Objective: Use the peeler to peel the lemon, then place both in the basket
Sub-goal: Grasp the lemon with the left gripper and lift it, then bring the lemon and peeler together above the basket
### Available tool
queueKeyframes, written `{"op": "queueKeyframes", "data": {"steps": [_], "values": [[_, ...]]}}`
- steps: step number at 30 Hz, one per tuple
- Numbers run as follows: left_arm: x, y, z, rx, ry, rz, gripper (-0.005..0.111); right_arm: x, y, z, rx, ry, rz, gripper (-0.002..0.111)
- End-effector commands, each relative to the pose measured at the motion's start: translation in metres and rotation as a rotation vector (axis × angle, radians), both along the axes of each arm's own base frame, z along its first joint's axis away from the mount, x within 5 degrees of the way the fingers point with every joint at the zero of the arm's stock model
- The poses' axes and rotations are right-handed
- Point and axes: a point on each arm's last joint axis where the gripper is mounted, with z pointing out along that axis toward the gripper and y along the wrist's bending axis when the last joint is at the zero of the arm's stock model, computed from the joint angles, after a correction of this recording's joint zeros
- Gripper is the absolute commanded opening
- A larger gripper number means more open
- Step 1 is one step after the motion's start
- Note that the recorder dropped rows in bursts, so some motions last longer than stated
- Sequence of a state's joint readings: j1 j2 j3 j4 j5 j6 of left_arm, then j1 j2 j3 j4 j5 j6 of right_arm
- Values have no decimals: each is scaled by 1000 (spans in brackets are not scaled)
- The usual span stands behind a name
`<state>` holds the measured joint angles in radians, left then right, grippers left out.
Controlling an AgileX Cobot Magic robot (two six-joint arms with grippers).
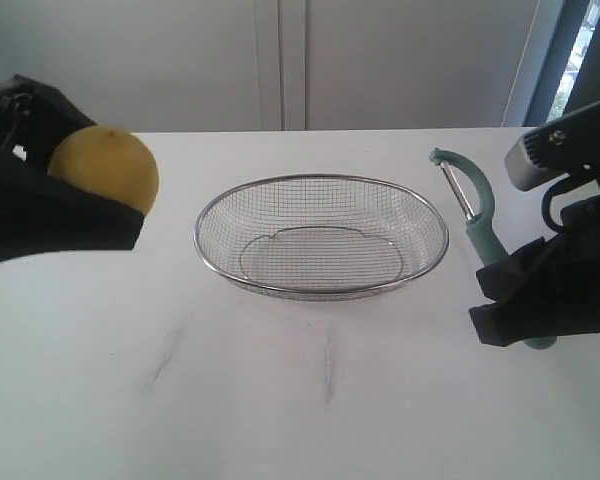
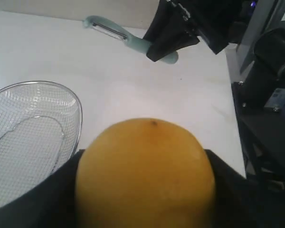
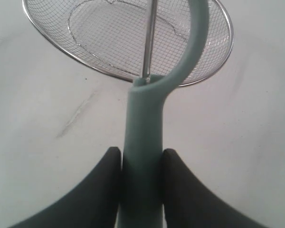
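Exterior view: the small round yellow lemon [image 1: 105,170] is held clear of the white tabletop [image 1: 310,400] by the left gripper [image 1: 85,195], whose black fingers are spread wide and closed around the fruit. The teal-handled straight peeler [image 1: 477,215] is held blade-up by the right gripper [image 1: 525,300]. The oval silver wire-mesh basket [image 1: 420,225] stands between them, with nothing seen inside.

Left wrist view: the lemon fills the foreground, seated between the jaws. No cut peel is seen.

Right wrist view: the peeler handle is pinched between two narrowly parted fingers [image 3: 104,185], low on its length.

Likely faults: the round fruit may be rotated or pushed out of the grip by blade pressure. The peeler may be levered sideways, since it is gripped far from the blade.
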<state>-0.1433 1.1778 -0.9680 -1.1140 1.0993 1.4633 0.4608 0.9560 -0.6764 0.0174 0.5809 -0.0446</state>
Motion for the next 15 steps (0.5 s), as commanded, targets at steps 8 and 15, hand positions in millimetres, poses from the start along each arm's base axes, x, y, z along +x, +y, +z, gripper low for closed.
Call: {"op": "queueKeyframes", "data": {"steps": [8, 15], "values": [[-29, -13, -40, -198, -30, 19, 0, 0, -1, 2, 15, -25, -7, 0], [-23, -25, -49, -175, -183, -12, 0, 9, 9, 13, 214, -115, -52, 0]]}}
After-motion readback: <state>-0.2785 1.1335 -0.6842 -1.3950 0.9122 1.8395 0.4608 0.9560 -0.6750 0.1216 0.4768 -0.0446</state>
